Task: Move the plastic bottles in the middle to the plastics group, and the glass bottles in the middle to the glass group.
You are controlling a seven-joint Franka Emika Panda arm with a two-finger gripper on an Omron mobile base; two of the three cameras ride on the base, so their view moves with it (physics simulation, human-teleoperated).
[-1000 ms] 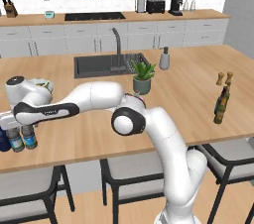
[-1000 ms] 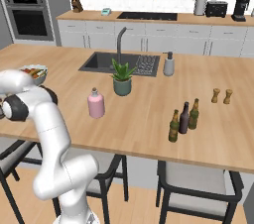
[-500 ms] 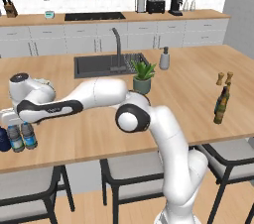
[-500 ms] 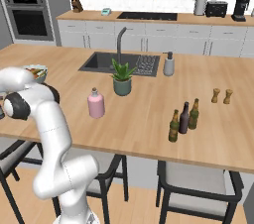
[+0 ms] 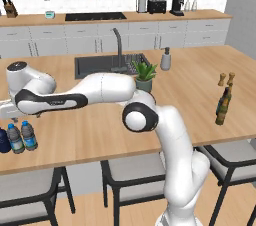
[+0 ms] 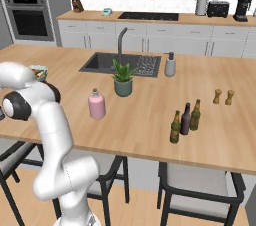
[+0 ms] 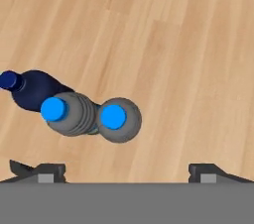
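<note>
Two small clear water bottles with blue caps stand side by side against a squat navy bottle, seen from above. My gripper hangs open above them, holding nothing. In the left base view the gripper is over the two water bottles at the counter's left end. The pink bottle with a grey-brown stopper stands mid-counter. Two olive-green bottles stand beside a slim dark brown bottle on the right.
A potted plant and a sink lie behind the pink bottle. A soap dispenser stands by the sink. Two wooden mills are behind the brown bottle. A fruit bowl sits at far left.
The jaws have spread wider and the hand has lifted slightly off the water bottles. The bottles stay standing where they were.
</note>
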